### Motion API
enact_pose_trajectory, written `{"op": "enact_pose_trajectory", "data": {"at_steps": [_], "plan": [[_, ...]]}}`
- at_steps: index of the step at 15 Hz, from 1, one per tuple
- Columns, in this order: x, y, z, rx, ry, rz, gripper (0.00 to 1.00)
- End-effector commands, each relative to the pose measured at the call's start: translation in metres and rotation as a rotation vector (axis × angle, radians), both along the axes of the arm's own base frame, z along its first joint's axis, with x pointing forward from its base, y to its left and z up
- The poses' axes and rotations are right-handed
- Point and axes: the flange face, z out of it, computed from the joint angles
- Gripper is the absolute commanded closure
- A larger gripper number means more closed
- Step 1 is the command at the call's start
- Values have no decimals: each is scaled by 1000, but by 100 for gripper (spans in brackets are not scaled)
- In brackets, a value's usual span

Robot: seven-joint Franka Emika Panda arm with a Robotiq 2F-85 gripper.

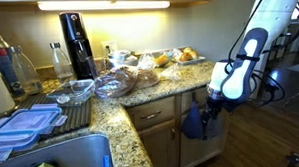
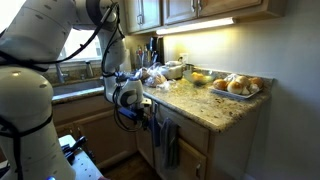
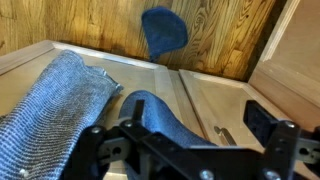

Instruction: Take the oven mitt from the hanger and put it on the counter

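While the oven mitt (image 1: 194, 123) hangs on the cabinet front just under the counter's (image 1: 155, 95) front edge, I have the gripper (image 3: 180, 130) spread open about it (nothing grasped yet), so gripping, lifting and placing are all left.

Wrist view: oven mitt (image 3: 152, 110) between fingers (image 3: 265, 125), nearer finger at picture's left, against cabinet front (image 3: 215, 95). Towel (image 3: 55, 95) outside fingers, at picture's left, just beside mitt on same cabinet front. Small cloth patch (image 3: 165, 30) beyond fingertips, apart from mitt. Counter (image 1: 140, 99) above fingers in both exterior views.
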Motion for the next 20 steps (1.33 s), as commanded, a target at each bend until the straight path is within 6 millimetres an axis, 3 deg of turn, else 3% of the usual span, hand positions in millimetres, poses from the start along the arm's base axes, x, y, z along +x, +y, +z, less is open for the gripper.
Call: {"op": "enact_pose_trajectory", "data": {"at_steps": [1,8,13,20], "plan": [[-4,-1,-5,-51,-82,-6,0],[-7,8,-9,-90,-202,-5,0],[-3,11,-11,-82,-169,16,0],[16,1,-29,-80,-237,23,0]]}}
